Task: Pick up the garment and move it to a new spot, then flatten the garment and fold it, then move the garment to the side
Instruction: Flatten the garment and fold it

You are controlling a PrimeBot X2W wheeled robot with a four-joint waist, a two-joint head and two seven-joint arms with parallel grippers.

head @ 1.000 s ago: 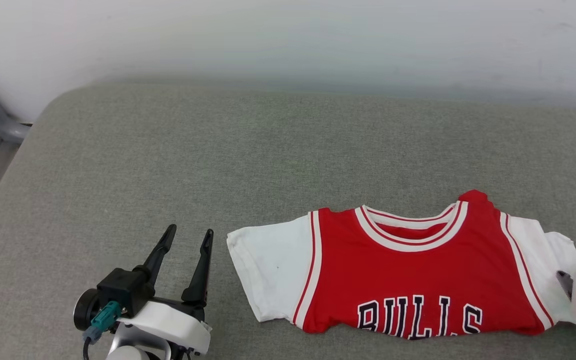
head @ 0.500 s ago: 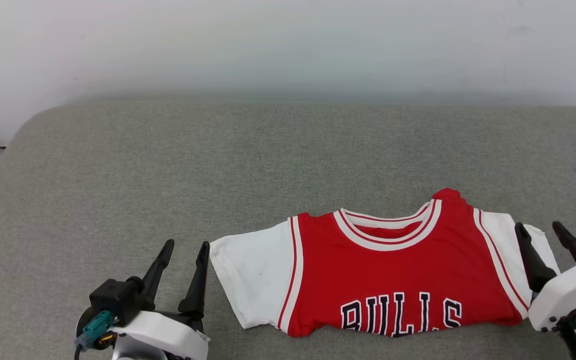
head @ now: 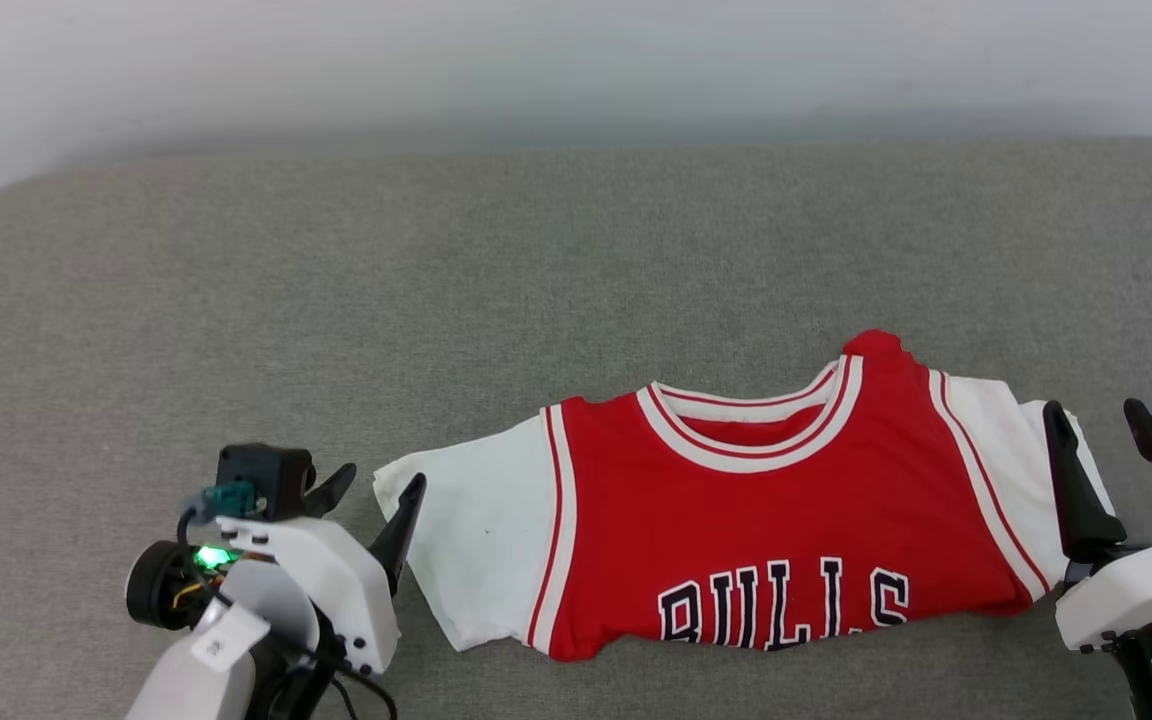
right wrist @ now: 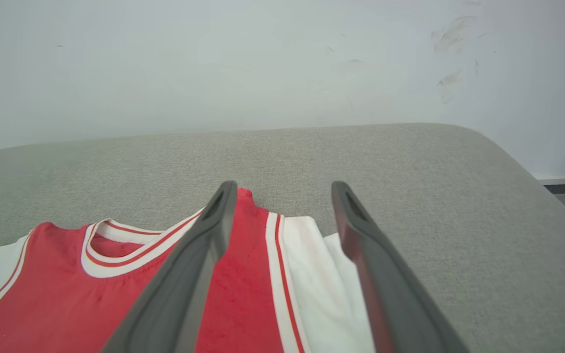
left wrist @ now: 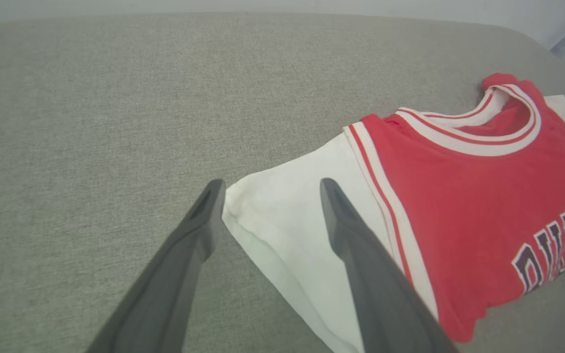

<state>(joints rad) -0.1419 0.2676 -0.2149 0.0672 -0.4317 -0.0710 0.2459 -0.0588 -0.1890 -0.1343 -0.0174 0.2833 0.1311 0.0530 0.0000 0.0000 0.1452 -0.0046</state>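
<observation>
Shirt (head: 766, 500) lies front-up, hem seemingly tucked under, sleeves spread. Left gripper (head: 379, 483) and right gripper (head: 1092, 415) are wide and empty, one beside each sleeve. Folding looks unfinished; side move pending.

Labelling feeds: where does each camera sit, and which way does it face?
Head view: on the head, facing down at the garment on the cushion; left gripper lower left, right gripper lower right.
Left wrist view: left wrist, along its fingers onto a sleeve.
Right wrist view: right wrist, along its fingers toward the wall.
Shared: all show the collar.
</observation>
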